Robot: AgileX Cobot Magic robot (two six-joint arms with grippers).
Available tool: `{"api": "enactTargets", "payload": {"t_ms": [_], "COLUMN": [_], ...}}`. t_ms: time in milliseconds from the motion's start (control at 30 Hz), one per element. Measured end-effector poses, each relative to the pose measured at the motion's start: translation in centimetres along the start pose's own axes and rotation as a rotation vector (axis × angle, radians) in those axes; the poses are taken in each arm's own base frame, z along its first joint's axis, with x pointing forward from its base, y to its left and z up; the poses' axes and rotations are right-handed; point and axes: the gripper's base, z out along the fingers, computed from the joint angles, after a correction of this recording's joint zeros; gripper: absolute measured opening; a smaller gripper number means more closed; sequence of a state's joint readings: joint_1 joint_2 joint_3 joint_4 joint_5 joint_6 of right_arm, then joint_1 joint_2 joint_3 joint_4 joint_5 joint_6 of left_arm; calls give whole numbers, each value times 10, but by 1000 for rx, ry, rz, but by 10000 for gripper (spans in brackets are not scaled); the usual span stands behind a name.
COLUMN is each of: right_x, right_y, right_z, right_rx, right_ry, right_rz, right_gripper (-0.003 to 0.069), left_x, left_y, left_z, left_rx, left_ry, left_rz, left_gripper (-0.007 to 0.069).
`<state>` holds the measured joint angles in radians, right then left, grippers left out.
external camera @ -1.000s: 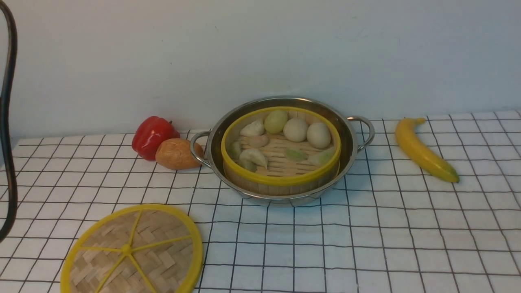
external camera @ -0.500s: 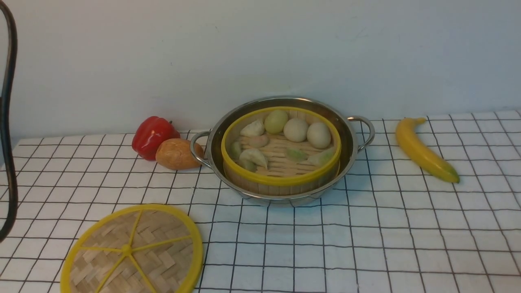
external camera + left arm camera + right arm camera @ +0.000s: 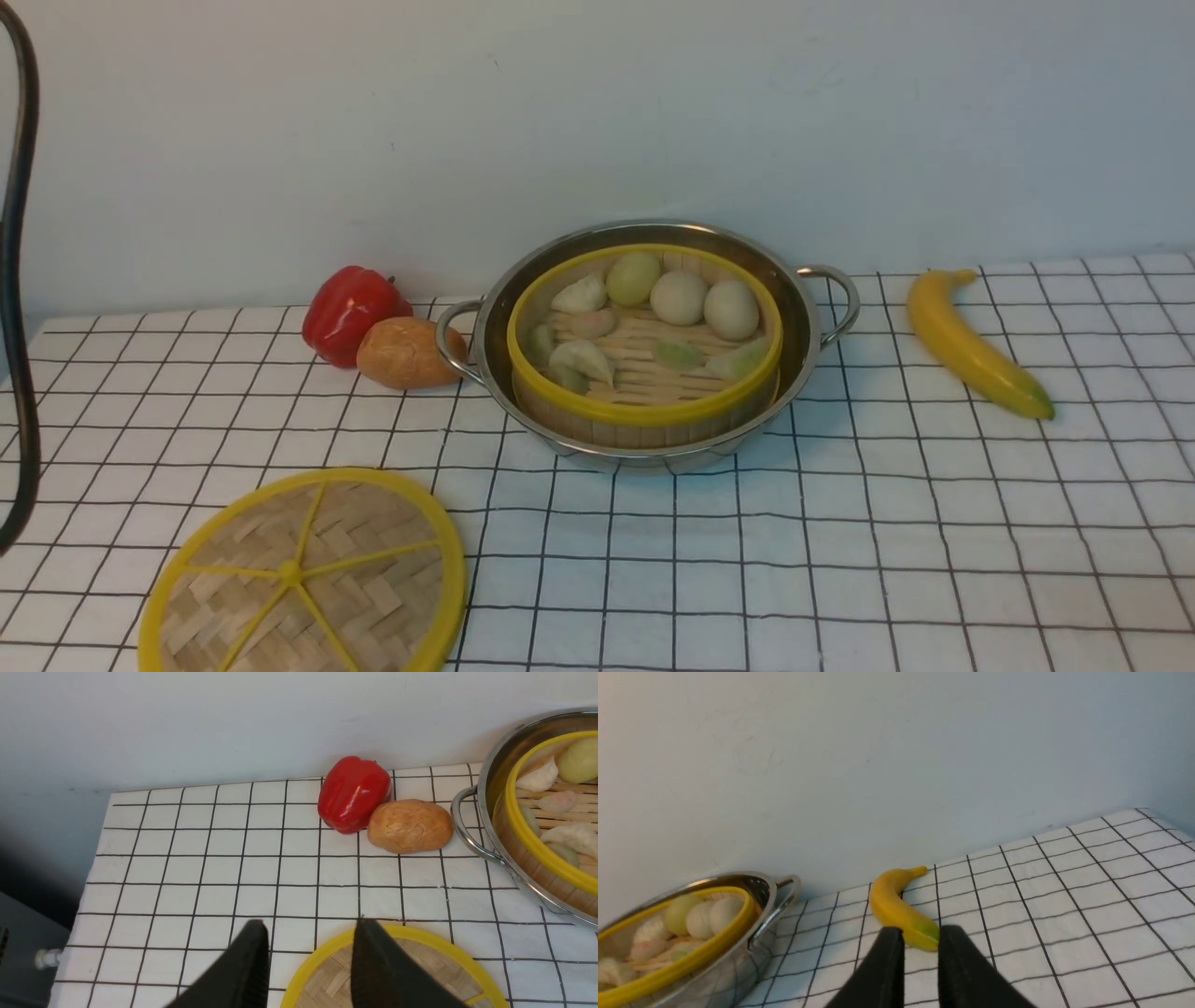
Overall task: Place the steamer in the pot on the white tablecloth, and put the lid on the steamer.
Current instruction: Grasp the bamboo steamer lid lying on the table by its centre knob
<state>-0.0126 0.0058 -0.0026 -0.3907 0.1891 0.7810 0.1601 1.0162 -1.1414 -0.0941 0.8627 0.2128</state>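
The steamer (image 3: 644, 411), a yellow-rimmed bamboo basket holding pale dumplings and buns, sits inside the shiny pot (image 3: 803, 308) in the middle of the white tablecloth (image 3: 840, 541). The lid (image 3: 308, 579), a woven disc with yellow spokes, lies flat on the cloth at the front left. Neither gripper shows in the front view. In the left wrist view my left gripper (image 3: 312, 926) hangs open over the far edge of the lid (image 3: 434, 941), nothing between its fingers. In the right wrist view my right gripper (image 3: 920, 932) stands slightly open and empty, near the banana's tip.
A red pepper (image 3: 350, 308) and a brown bread roll (image 3: 406, 353) lie against the pot's left handle. A banana (image 3: 971, 345) lies right of the pot. The wall stands close behind. A black cable (image 3: 14, 280) hangs at the left edge.
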Motion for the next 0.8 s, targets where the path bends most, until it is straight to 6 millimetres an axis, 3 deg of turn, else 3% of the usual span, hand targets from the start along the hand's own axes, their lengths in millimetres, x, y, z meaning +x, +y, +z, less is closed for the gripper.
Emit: {"api": "enactTargets", "payload": {"t_ms": [433, 800], "right_x": [16, 22], "right_y": [0, 0], "right_z": [-2, -2], "right_rx": [-21, -66], "right_ry": [191, 215], "right_rz": [-322, -354], "right_gripper": [170, 202], "left_x": [0, 0], "left_y": [0, 0], "left_z": [0, 1], "left_rx": [0, 0], "left_ry": [1, 2], "left_rz": [0, 0], "left_gripper": [243, 243]}}
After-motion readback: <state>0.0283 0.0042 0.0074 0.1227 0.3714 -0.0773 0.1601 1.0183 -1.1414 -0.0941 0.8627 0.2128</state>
